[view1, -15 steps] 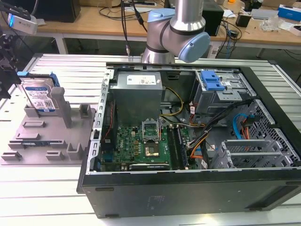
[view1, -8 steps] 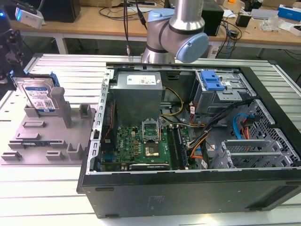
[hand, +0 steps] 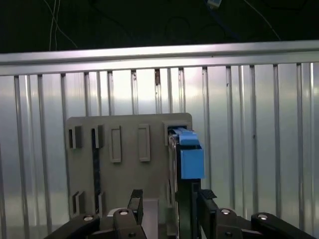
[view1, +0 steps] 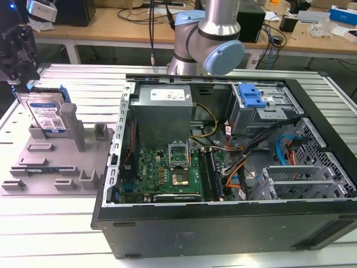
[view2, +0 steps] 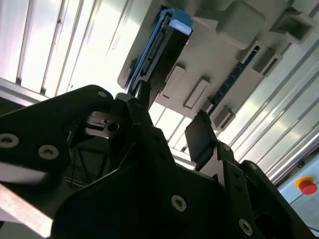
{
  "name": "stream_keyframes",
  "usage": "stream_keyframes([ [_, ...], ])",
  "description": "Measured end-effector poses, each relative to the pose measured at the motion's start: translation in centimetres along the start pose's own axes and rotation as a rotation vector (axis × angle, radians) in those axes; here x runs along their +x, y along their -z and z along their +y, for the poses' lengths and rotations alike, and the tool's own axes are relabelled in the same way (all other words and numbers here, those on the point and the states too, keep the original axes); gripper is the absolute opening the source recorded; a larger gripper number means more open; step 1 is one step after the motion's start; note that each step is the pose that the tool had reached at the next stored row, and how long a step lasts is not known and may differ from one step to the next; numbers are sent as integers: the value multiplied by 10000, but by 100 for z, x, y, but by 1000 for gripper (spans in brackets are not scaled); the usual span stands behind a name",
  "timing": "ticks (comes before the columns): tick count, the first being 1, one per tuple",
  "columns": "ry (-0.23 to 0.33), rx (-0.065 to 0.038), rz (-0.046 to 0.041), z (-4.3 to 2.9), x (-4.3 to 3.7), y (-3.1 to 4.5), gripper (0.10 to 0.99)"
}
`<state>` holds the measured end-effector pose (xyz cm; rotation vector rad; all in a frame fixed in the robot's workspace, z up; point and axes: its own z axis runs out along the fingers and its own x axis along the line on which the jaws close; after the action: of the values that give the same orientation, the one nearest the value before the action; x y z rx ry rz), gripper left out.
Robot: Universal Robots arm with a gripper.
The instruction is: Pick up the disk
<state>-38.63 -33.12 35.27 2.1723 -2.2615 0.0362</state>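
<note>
First wrist view: the fingers (hand: 134, 201) of the gripper (hand: 169, 203) are spread apart and hold nothing. The disk (hand: 187, 159) appears edge-on beyond them, in line with the gap and nearer one finger than the other. I see no contact. I judge the jaws are held wide so that they can straddle the drive's two broad faces.

Exterior view: the disk stands upright on its edge in a slot of the grey fixture plate (view1: 56, 162), at the plate's far corner on the exterior view's left. I judge that standing it upright leaves both faces free for a pinch. The gripper hangs above it. The plate lies on the slatted metal table (view1: 67, 223), just beside the open computer case (view1: 223, 234). The disk is not yet picked up.
</note>
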Motion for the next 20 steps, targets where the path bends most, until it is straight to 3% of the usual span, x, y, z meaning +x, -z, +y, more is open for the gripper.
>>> stream_keyframes([
  [6,0,-1,2,46,-56,-11,557],
  [13,0,1,0,197,-179,-41,557],
  [20,0,-1,2,232,-199,-125,557],
])
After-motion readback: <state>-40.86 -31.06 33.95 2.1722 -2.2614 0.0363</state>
